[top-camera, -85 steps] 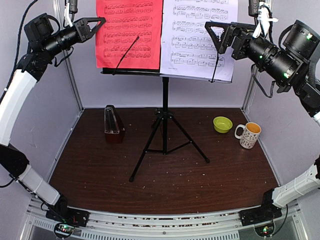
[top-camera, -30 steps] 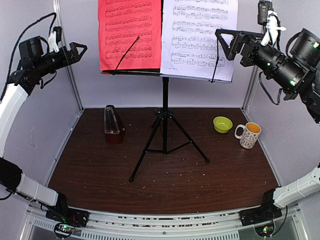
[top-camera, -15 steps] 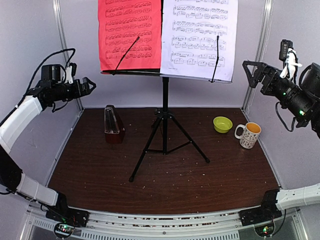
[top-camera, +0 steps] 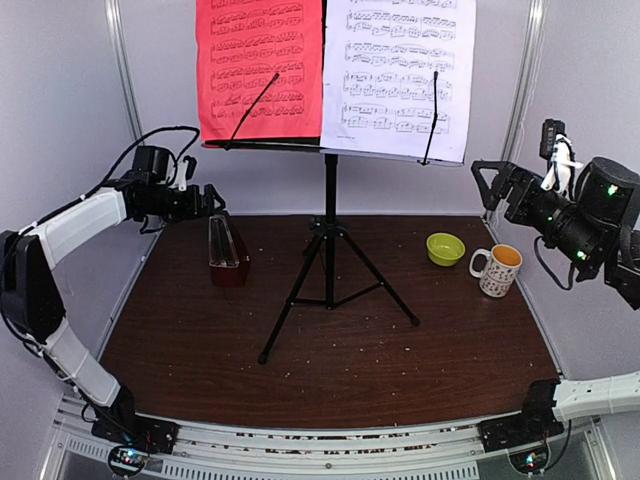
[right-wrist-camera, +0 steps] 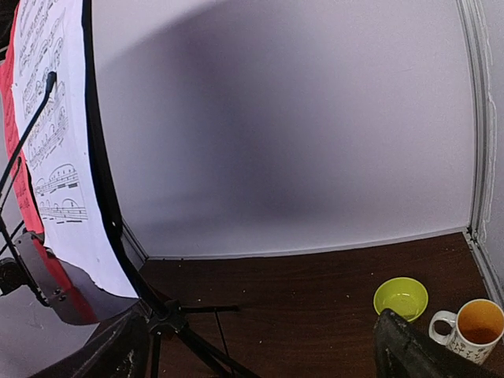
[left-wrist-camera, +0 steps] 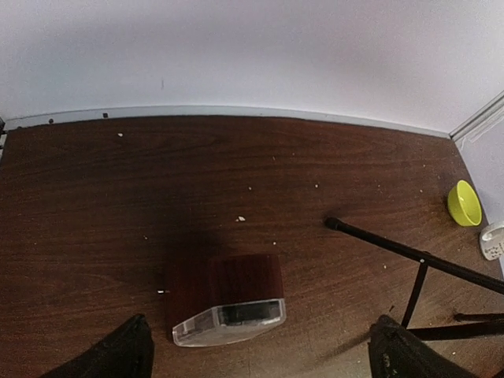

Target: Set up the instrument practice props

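Observation:
The black tripod music stand (top-camera: pixel 328 250) is at the table's middle, with the red music sheet (top-camera: pixel 260 70) and the white music sheet (top-camera: pixel 398 75) side by side on its desk under two black retaining arms. The red-brown metronome (top-camera: pixel 226 250) with its clear cover stands left of the stand's legs. My left gripper (top-camera: pixel 212 200) hangs open just above and in front of it. In the left wrist view the metronome (left-wrist-camera: pixel 228 303) lies between the spread fingers of that gripper (left-wrist-camera: pixel 264 350), untouched. My right gripper (top-camera: pixel 487 180) is open in the air at the right, holding nothing.
A small green bowl (top-camera: pixel 445 248) and a spotted white mug (top-camera: pixel 496 269) sit at the back right, below the right gripper (right-wrist-camera: pixel 260 354). The stand's tripod legs (left-wrist-camera: pixel 409 256) spread across the middle. Grey walls and metal posts close the back and sides. Crumbs dot the wood.
Both arms have come down from beside the stand's desk. The left gripper dropped to above the metronome. The right gripper sank toward the mug and bowl. The left has opened; the right stays open.

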